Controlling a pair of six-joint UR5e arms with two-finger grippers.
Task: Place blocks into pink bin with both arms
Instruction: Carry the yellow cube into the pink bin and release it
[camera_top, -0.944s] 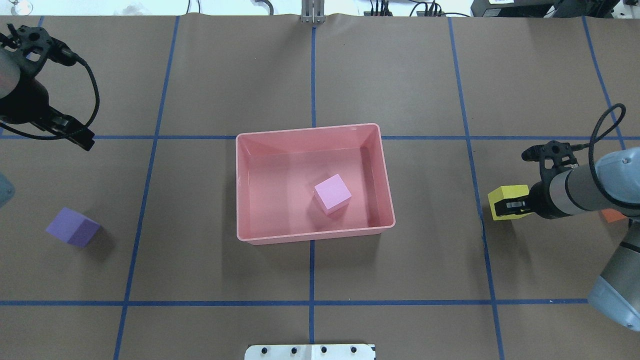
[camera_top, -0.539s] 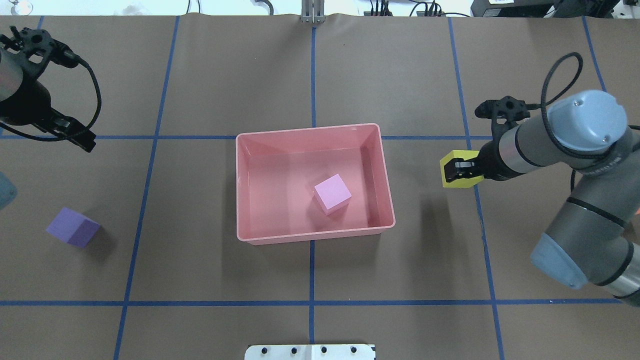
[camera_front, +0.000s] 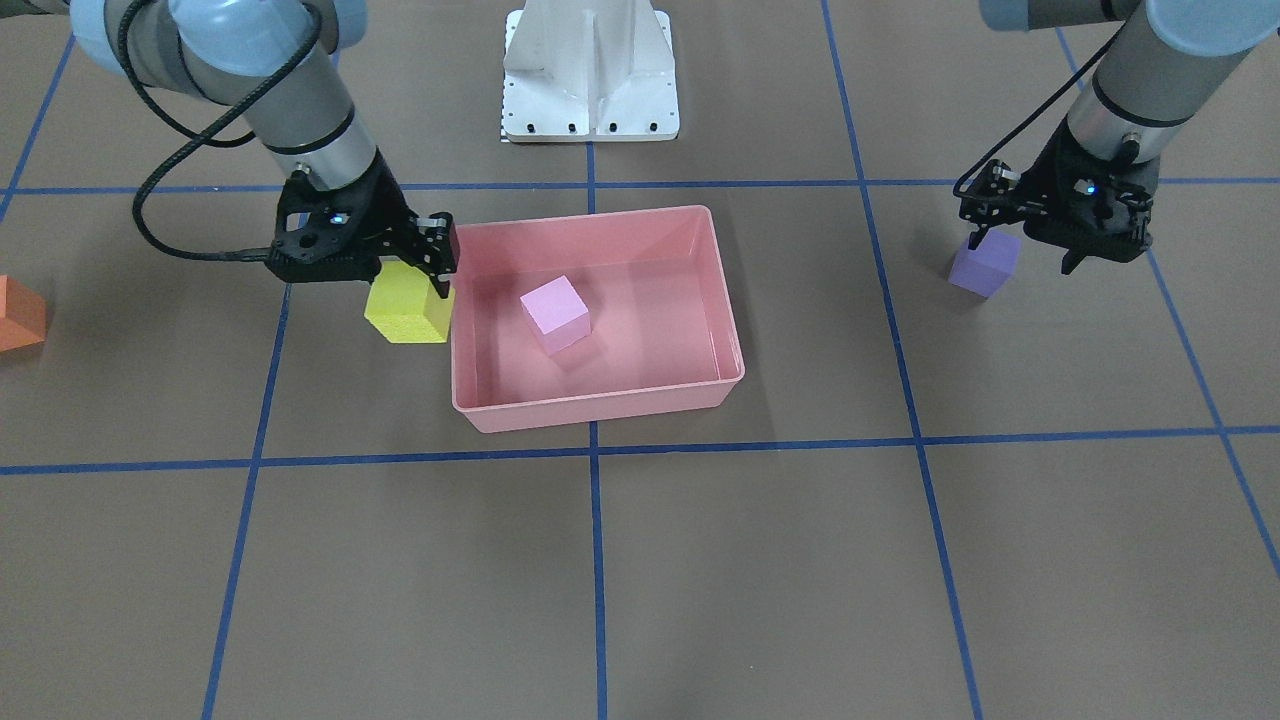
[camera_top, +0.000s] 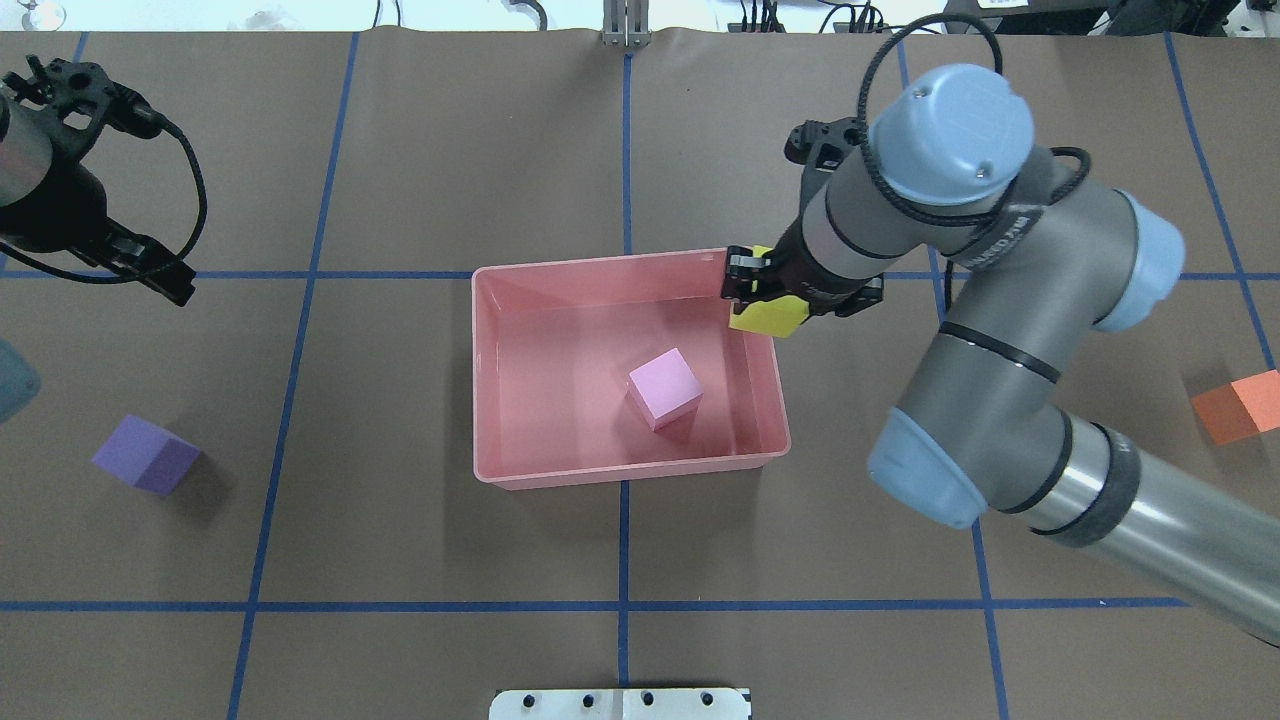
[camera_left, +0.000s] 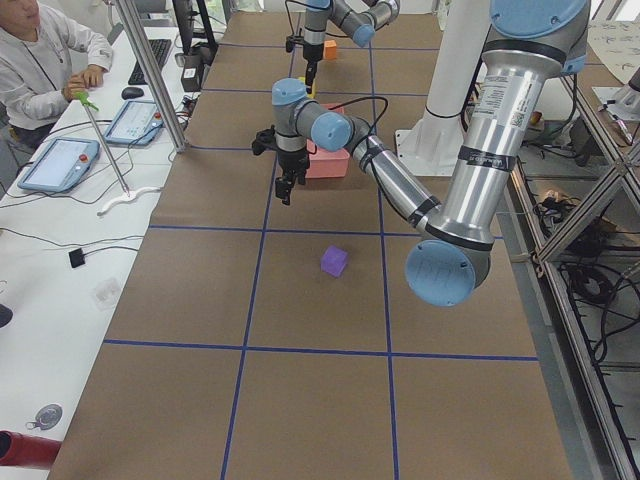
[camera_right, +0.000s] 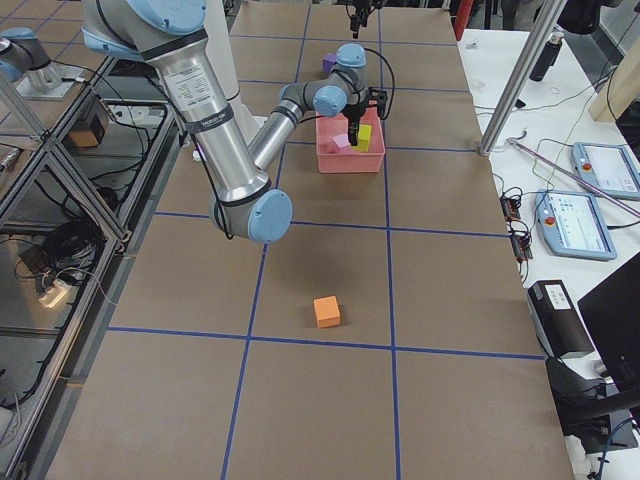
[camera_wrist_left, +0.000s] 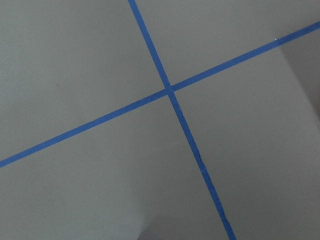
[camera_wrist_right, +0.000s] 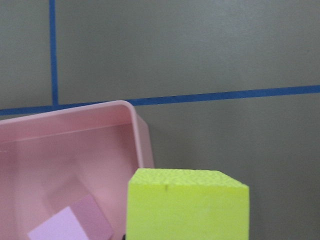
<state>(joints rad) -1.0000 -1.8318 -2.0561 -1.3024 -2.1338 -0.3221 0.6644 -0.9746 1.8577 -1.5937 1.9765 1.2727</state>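
Note:
My right gripper (camera_top: 762, 296) is shut on the yellow block (camera_top: 765, 316) and holds it above the far right corner of the pink bin (camera_top: 630, 470). From the front it (camera_front: 408, 276) hangs with the yellow block (camera_front: 405, 312) at the bin's (camera_front: 590, 405) rim. The light pink block (camera_top: 665, 388) lies inside the bin. The purple block (camera_top: 145, 455) lies on the table at the left. My left gripper (camera_top: 165, 275) hovers open and empty beyond it. The orange block (camera_top: 1235, 408) lies at the far right.
The white pedestal base (camera_front: 590, 70) stands at the robot's side of the table, in front of the bin. Blue tape lines cross the brown table. My right arm's elbow (camera_top: 930, 480) hangs over the table to the right of the bin.
My right arm has carried the yellow block leftward from the table's right side to the bin's far right corner, uncovering the orange block. The left arm has barely moved.

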